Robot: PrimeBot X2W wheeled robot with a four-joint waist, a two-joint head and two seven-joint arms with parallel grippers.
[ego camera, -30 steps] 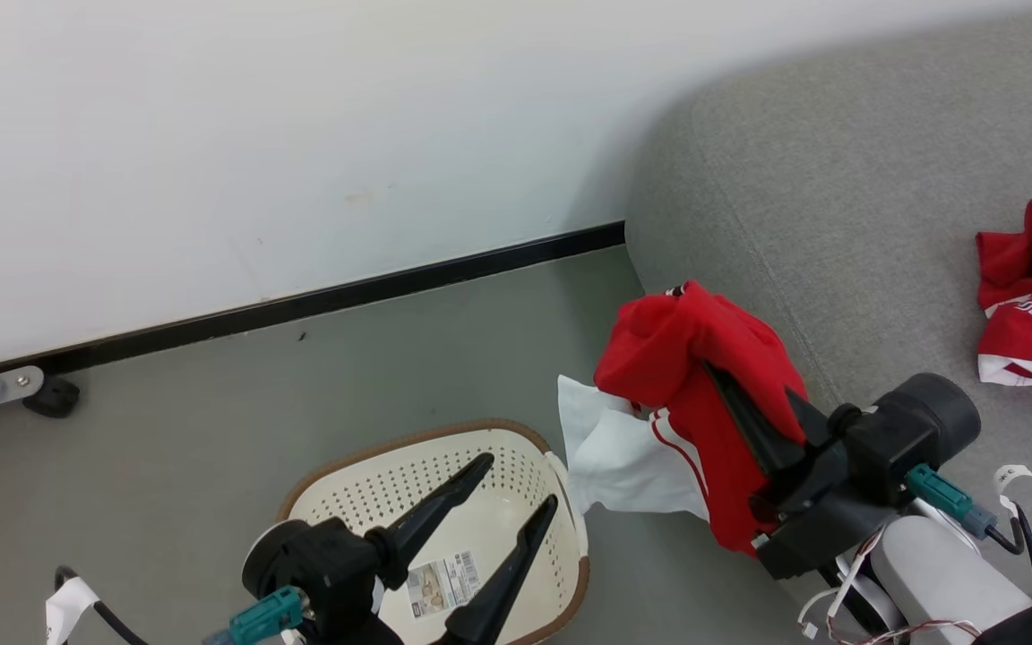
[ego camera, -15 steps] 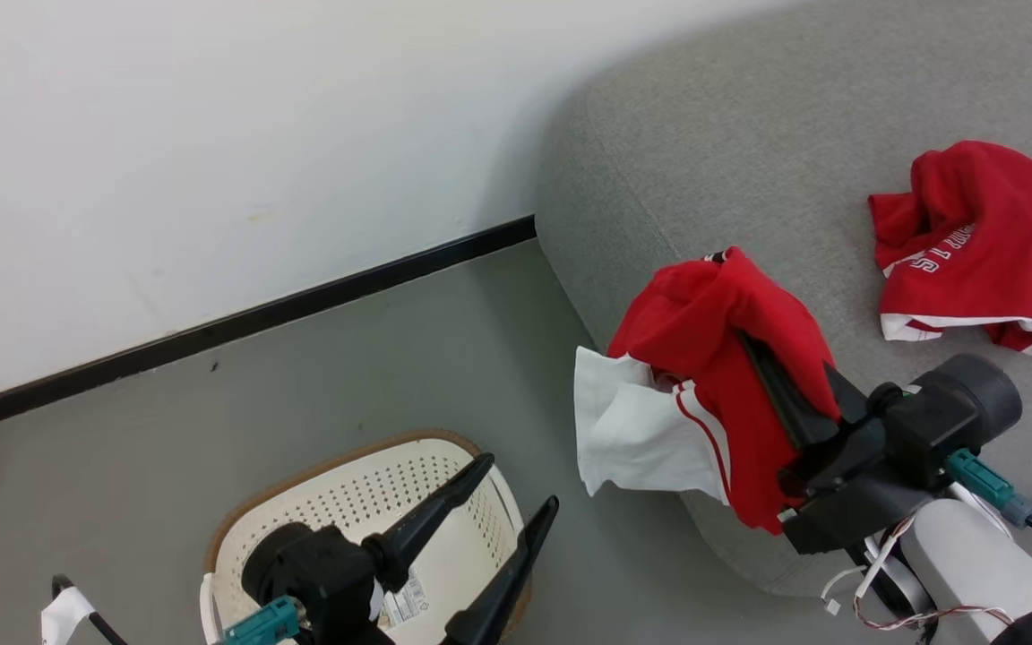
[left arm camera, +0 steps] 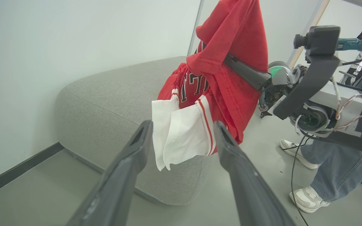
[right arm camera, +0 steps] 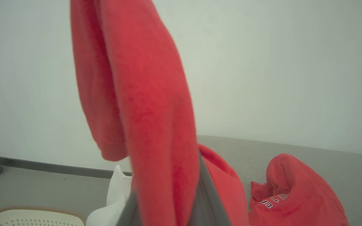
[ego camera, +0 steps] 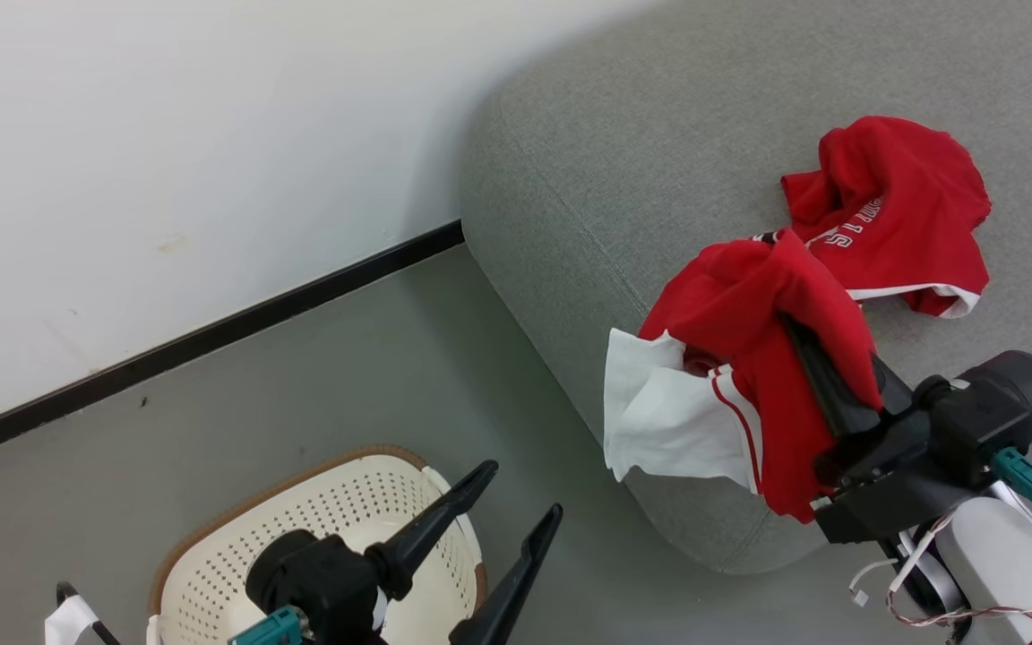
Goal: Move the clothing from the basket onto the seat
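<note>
Item: red jersey (ego camera: 749,305) with white garment (ego camera: 668,421) hanging beneath it, pinched in the right gripper (ego camera: 816,376), whose fingers are pressed together on the cloth, hanging over the near edge of the seat (ego camera: 659,152); 1 other jersey (ego camera: 901,206) lies on that seat. Idle: left gripper (ego camera: 522,491), spread wide, holding nothing, above the basket (ego camera: 346,497) on the floor. Handling: carry the bundle well in over the seat and lower it before letting go, as the white piece hangs past the edge and would likely slide off.
</note>
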